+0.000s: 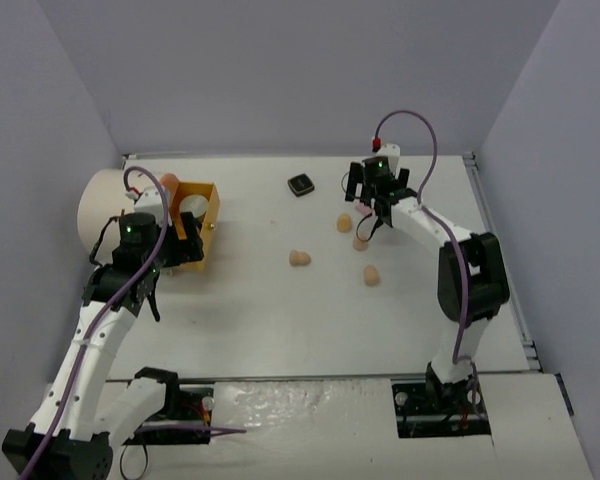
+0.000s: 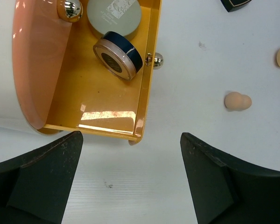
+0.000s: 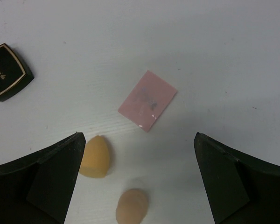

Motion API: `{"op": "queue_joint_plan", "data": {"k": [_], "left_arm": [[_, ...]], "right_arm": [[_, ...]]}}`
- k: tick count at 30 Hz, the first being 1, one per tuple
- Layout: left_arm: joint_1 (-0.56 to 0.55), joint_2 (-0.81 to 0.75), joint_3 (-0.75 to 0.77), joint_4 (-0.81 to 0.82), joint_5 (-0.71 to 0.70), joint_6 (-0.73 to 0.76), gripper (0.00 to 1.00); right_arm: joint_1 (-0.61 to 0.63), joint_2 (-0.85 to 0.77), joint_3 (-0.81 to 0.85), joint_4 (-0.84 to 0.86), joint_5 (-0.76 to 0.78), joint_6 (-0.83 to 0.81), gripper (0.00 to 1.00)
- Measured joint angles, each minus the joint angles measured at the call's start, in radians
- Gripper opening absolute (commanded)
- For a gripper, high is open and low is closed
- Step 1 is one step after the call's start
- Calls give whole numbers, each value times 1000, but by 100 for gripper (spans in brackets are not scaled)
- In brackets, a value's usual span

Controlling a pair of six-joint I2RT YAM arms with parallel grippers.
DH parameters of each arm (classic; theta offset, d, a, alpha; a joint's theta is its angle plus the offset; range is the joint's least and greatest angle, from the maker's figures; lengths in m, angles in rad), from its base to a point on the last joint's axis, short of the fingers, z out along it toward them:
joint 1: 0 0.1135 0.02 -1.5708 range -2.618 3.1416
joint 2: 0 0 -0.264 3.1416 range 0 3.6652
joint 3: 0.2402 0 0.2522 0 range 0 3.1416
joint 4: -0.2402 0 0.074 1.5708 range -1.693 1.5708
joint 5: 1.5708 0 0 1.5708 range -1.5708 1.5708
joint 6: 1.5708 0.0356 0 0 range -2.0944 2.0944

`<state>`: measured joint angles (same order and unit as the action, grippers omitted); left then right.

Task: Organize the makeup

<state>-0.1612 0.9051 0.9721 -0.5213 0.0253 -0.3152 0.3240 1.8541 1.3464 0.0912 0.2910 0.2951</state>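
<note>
Pink square pad (image 3: 147, 101) lay flat on the white table (image 3: 224, 56), just ahead of the right gripper (image 3: 137, 140) — jaws wide apart, empty. A clean pick would likely mean straddling its thin edges squarely, clear of the peach sponge (image 3: 94, 156) nearby. The left gripper (image 2: 130, 135) — also apart, empty — hovered beside the orange tray (image 2: 102, 100) holding the dark round compact (image 2: 117, 55).

Ahead of the left gripper (image 2: 130, 137), the tray (image 2: 107, 107) is smooth, glossy yellow plastic that mirrors the light. Its knob (image 2: 157, 60) is polished metal. The round compact (image 2: 117, 57) inside has a shiny dark rim. Right of that gripper, a sponge (image 2: 237, 101) looks matt and foamy. Ahead of the right gripper (image 3: 138, 137), the pink pad (image 3: 147, 100) is matt and scuffed. To its far left, the square compact (image 3: 8, 72) is glossy black with gilt trim. The table (image 3: 224, 56) is matt white and faintly ribbed.
</note>
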Motion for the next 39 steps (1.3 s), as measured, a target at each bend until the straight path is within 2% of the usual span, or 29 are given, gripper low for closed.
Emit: {"op": "queue_joint_plan", "data": {"k": [6, 15, 19, 21, 25, 26, 29, 31, 34, 39], "left_arm": [[0, -11, 0, 5, -25, 2, 91], [2, -29, 0, 6, -39, 2, 91], [6, -31, 0, 6, -41, 2, 91], [8, -31, 0, 6, -41, 2, 91], [11, -31, 0, 6, -40, 2, 91], [12, -31, 0, 6, -40, 2, 91], [12, -31, 0, 6, -40, 1, 91], [12, -31, 0, 6, -34, 1, 91], [12, -31, 0, 7, -14, 1, 91], [12, -27, 0, 17, 30, 0, 91]], "right_arm": [[-31, 219, 203, -38, 19, 86, 100], [-47, 389, 281, -62, 35, 180, 99], [-47, 409, 282, -64, 49, 207, 96], [-47, 409, 282, -64, 50, 218, 90], [-47, 409, 274, -52, 56, 232, 64], [-47, 409, 270, -46, 60, 233, 57], [-47, 404, 251, -22, 70, 237, 28], [-49, 399, 240, 0, 60, 247, 14], [-50, 389, 220, 19, 42, 235, 6], [-49, 334, 159, 23, -35, 160, 3]]}}
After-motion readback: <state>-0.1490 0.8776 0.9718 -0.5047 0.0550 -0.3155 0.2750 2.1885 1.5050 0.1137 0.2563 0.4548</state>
